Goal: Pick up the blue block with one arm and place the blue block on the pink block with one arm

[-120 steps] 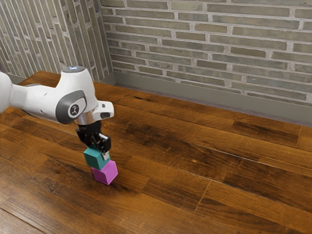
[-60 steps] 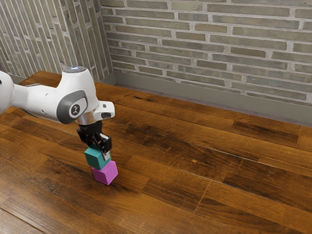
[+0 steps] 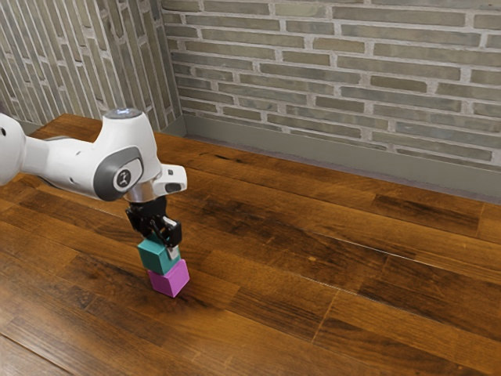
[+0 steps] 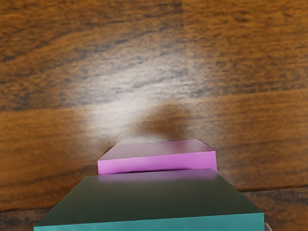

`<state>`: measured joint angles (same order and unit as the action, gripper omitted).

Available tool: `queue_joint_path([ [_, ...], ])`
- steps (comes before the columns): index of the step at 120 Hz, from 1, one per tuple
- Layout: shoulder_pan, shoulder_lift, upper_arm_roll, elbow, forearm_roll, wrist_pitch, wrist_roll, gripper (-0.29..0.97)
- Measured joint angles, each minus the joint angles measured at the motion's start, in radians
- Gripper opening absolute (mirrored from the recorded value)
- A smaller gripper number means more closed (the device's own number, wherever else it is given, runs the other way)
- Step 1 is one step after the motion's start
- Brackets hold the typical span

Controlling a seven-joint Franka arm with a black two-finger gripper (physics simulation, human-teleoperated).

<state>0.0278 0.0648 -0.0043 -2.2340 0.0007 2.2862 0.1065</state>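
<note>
The blue block (image 3: 153, 258), teal in colour, is held by my black gripper (image 3: 162, 244), which is shut on its upper part. Directly beneath it the pink block (image 3: 173, 280) rests on the wooden table. The blue block's underside meets or nearly meets the pink block's top; I cannot tell if they touch. It sits slightly toward the exterior view's left of the pink block. In the wrist view the blue block (image 4: 154, 204) lies just under my hand, with part of the pink block (image 4: 159, 158) showing beyond it.
The dark wooden table (image 3: 329, 258) stretches widely to the exterior view's right. Brick walls (image 3: 337, 70) stand behind the table and along the exterior view's left, well away from the blocks.
My hand has shifted slightly toward the exterior view's right and lowered a little, carrying the blue block closer onto the pink block. The pink block has stayed put.
</note>
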Motion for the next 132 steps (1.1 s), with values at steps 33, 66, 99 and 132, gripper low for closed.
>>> queue_joint_path([
  [33,-0.003,0.0,-0.002,0.0,-0.001,0.001,-0.001,0.33],
  [66,-0.012,0.001,-0.002,0.0,-0.004,0.003,-0.002,0.35],
  [99,-0.007,-0.003,-0.003,0.005,-0.015,-0.002,0.012,0.58],
  [132,-0.01,-0.06,-0.012,0.107,0.004,-0.096,0.021,0.65],
])
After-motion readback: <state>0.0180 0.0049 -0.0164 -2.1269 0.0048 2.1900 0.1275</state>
